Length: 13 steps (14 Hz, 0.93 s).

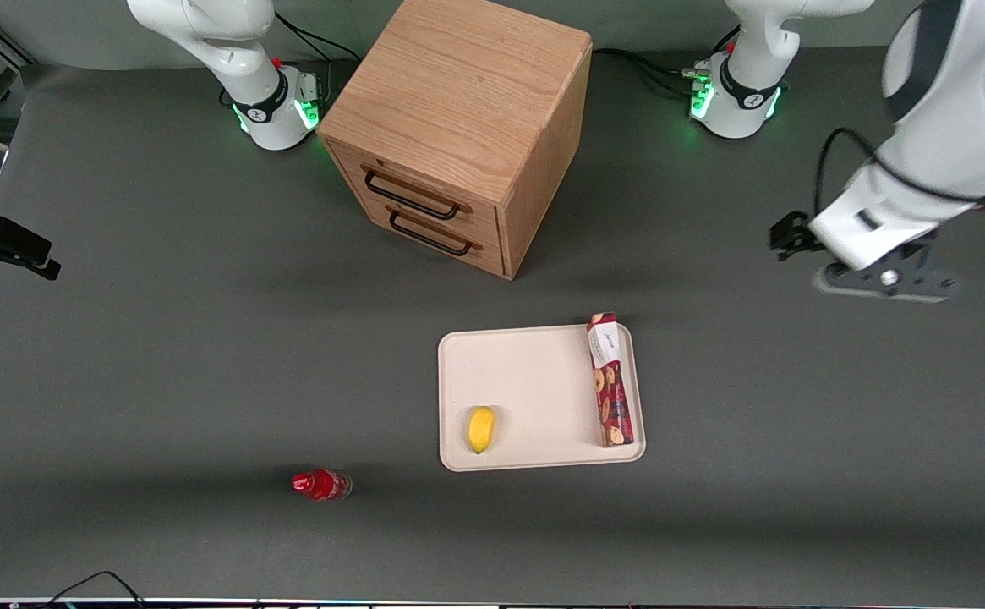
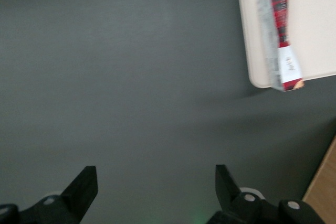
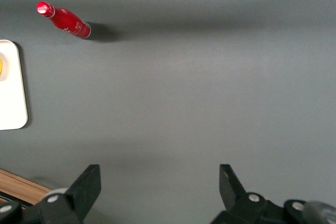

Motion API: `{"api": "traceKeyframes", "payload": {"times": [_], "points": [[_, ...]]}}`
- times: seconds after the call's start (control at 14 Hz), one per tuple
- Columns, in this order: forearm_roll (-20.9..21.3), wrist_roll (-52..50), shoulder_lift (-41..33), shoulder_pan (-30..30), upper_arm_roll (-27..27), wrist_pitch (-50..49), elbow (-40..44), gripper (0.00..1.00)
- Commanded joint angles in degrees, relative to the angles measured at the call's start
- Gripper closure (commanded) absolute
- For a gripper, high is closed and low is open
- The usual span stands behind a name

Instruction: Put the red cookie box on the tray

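Red cookie box (image 1: 610, 380) lies flat on the tray (image 1: 526, 381), along the short edge at the working arm's end, white end panel pointing toward the wooden drawer cabinet (image 1: 458, 127); that end sits at, maybe just over, the rim, seen in the wrist view too (image 2: 278, 30). Judging from that, the placement looks done and what's left is a clean exit. Claw (image 2: 156, 190) is spread wide and carries nothing, over bare table (image 1: 162, 338), well apart from the tray toward the working arm's end; in the front view it hangs above the table surface (image 1: 881, 279). To finish well: hold the fingers apart, no re-closing near the box, and move up and away from the tray rather than across it, so nothing catches the carton's overhanging end. The box is slim and light; a brush on that end would likely pivot it off the rim. If a tidier result is wanted, I'd nudge it inward from the rim, toward the yellow fruit (image 1: 481, 429), which is well clear on the same tray, but that risks more than it gains. Red bottle (image 1: 320, 485) stands upright on the table, nearer the front camera than the tray, toward the parked arm's end, not in the path.
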Motion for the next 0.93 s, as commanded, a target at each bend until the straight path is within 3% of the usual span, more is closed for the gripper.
{"api": "traceKeyframes", "payload": {"times": [0.0, 0.5, 0.86], "points": [[-1.23, 6.18, -6.02, -0.39, 4.66, 1.73, -6.26, 0.0], [-2.55, -1.6, -3.65, -0.39, 6.0, 0.59, -0.55, 0.0], [-2.64, -1.35, -3.12, -0.39, 6.0, 0.5, 0.24, 0.0]]}}
